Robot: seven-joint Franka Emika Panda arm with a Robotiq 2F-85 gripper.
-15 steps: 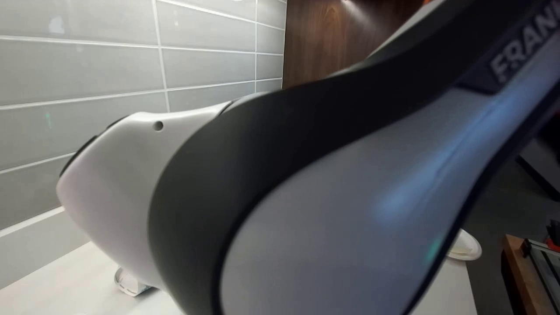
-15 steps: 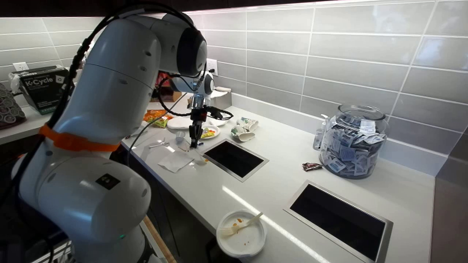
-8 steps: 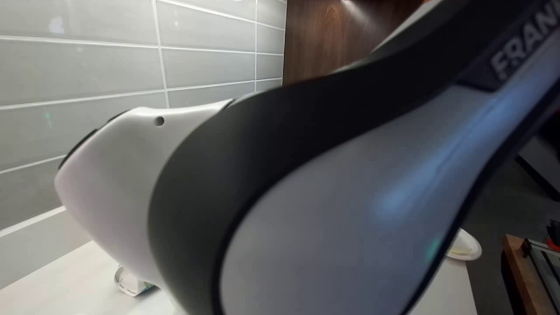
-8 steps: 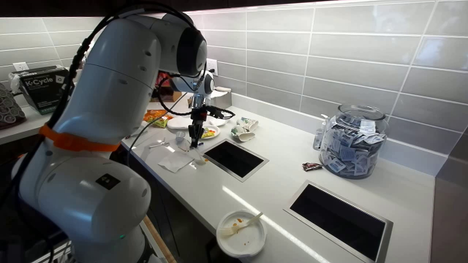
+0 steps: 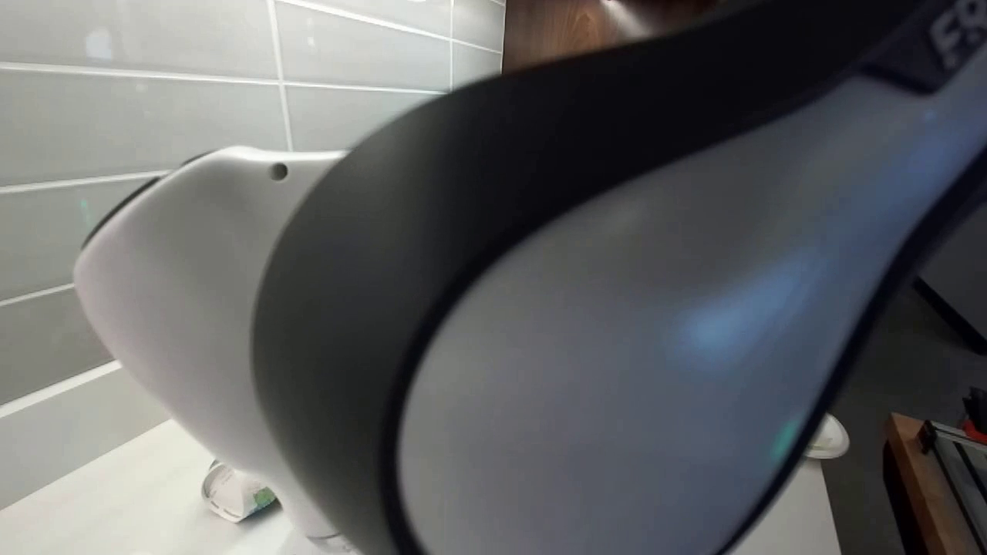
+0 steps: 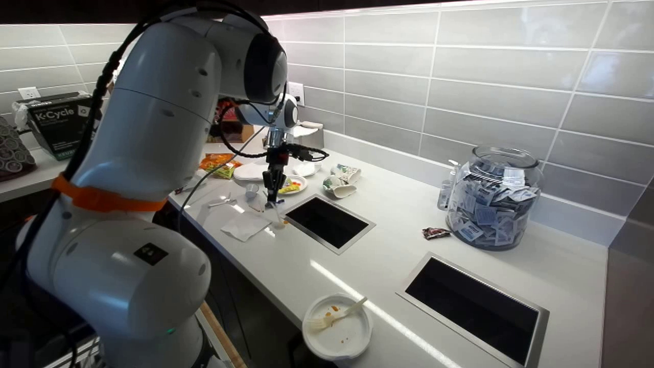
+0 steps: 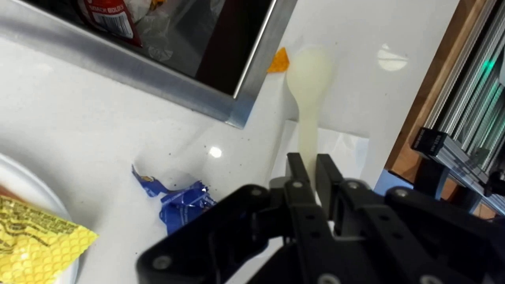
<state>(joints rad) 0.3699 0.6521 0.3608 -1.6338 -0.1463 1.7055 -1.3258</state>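
Gripper [image 7: 310,161] found clenched: the handle of a pale plastic spoon [image 7: 308,112] is pinched between the fingertips, with the bowl end left projecting. The spoon is held low over the white countertop [image 7: 98,114], beside the corner of a steel frame [image 7: 130,69] set around an opening. Contact of the bowl with the counter cannot be confirmed.

Within the opening, a red snack bag [image 7: 112,21] is noted. By the frame, just beside the spoon's bowl, an orange chip fragment [image 7: 279,61] is seen. Beneath the handle, a paper napkin [image 7: 343,150] is laid out; to the left, a torn blue wrapper [image 7: 183,211] is observed. In an exterior view, a small translucent cup [image 6: 251,191] is seen to the left and slightly farther off.

Risks, as judged: the handle is thin, so the spoon could be twisted in the grip if its bowl were caught on the steel frame. The chip fragment could be knocked by a low sideways sweep. The napkin or wrapper could be dragged along if the fingers were lowered too far.
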